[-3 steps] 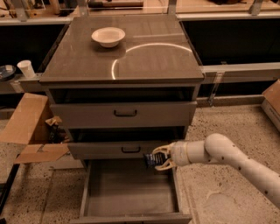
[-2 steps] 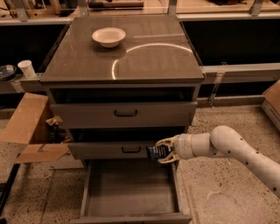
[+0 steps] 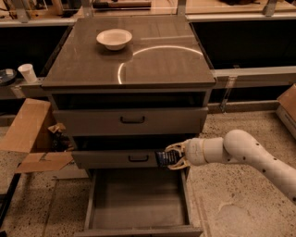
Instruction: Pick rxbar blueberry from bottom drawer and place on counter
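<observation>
As jaws clamp flat rxbar (image 3: 163,158), above drawer (image 3: 138,200)

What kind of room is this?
Probably a workshop or lab: long wooden benches, a grey drawer cabinet and a cardboard box. The pincer holds the rxbar blueberry above the open bottom drawer.
</observation>
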`<state>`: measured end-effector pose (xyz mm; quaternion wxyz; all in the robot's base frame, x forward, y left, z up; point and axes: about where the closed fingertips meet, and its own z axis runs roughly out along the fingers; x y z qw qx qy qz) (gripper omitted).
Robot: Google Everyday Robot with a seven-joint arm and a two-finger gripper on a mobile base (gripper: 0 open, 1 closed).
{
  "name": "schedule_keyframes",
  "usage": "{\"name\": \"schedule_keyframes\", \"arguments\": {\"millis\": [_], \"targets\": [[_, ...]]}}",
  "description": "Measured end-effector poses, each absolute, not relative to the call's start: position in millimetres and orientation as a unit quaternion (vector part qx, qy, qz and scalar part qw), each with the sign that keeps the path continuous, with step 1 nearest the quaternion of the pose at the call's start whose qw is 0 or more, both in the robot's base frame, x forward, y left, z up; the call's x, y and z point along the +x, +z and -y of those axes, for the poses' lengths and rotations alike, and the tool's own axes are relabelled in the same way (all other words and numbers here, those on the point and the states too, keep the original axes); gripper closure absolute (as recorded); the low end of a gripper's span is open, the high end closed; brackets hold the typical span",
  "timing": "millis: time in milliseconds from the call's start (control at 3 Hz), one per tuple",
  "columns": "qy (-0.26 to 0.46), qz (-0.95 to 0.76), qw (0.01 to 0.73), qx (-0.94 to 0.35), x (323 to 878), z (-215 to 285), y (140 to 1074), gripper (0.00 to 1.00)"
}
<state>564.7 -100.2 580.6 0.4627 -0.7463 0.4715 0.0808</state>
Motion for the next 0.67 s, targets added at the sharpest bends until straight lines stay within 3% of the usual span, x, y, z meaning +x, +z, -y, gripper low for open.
{"name": "schedule_keyframes", "arguments": {"millis": [667], "targets": [[0.027, -0.447, 0.509, -0.735, 583.0, 113.1, 701.7, 1.0]]}}
